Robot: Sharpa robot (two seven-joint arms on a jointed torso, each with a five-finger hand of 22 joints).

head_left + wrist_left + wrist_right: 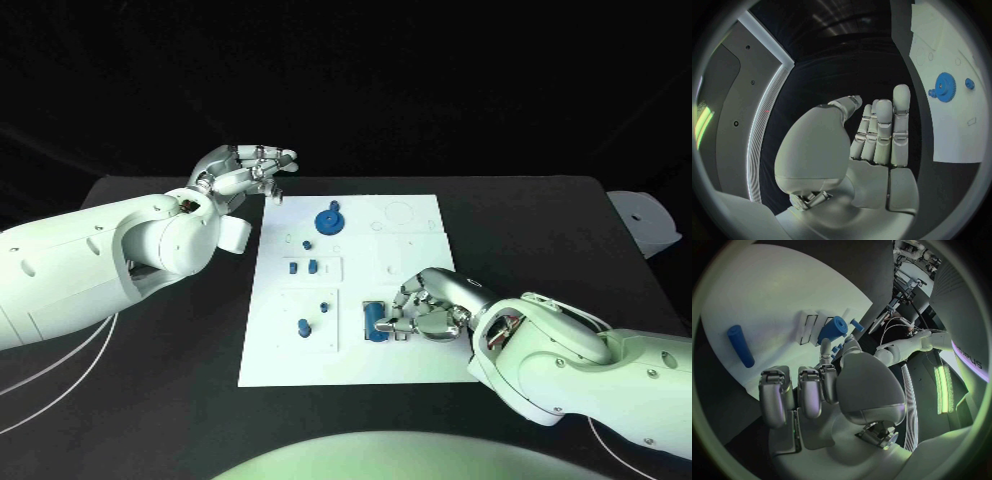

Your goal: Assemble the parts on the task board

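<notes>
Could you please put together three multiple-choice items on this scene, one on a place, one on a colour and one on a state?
1. Where on the task board does the gear lie?
A. near the far edge
B. at the near edge
C. off the board, on the table

2. What colour are the parts on the board?
A. red
B. blue
C. yellow

3. What is the left hand doing?
A. gripping the gear
B. pressing on the board
C. holding nothing, off the board's far left corner

Answers:
1 A: in the head view the gear sits high on the board, far from the robot.
2 B: the gear and the cylinder both show blue.
3 C: the left wrist view shows its fingers straight, with nothing between them, over the dark table.
</notes>
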